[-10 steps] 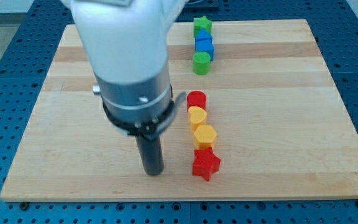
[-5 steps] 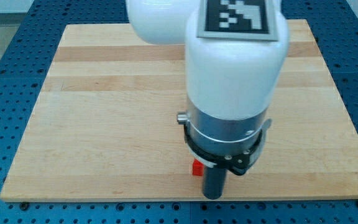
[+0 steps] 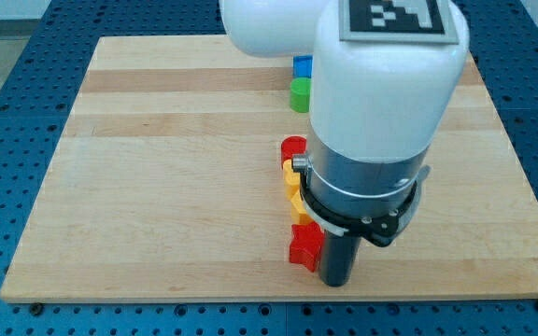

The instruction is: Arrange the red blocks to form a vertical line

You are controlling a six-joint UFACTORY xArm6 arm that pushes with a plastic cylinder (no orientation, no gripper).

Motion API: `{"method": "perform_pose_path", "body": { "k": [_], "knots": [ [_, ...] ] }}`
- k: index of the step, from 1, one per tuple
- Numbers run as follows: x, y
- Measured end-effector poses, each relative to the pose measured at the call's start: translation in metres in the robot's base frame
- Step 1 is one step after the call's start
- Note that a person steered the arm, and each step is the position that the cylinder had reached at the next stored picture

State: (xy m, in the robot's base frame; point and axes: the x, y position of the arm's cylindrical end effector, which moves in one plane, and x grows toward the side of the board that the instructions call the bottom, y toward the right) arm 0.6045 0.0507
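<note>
The red star block (image 3: 304,246) lies near the board's bottom edge, partly hidden by my arm. My tip (image 3: 335,281) is at its lower right, touching or nearly touching it. A red round block (image 3: 293,147) sits higher up the same column, with two yellow blocks (image 3: 292,183) between the reds, mostly hidden by the arm. The reds stand roughly one above the other.
A green round block (image 3: 299,93) and a blue block (image 3: 302,66) sit near the view's top, partly covered by the arm's white body (image 3: 386,84). The wooden board (image 3: 157,168) lies on a blue perforated table.
My arm swept from the left of the column across to its right side. The tip now stands right of the red star instead of left. The blocks have hardly shifted.
</note>
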Motion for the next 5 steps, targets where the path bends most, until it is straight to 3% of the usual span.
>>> {"method": "perform_pose_path", "body": {
  "k": [5],
  "knots": [
    [-0.017, 0.003]
  ]
}}
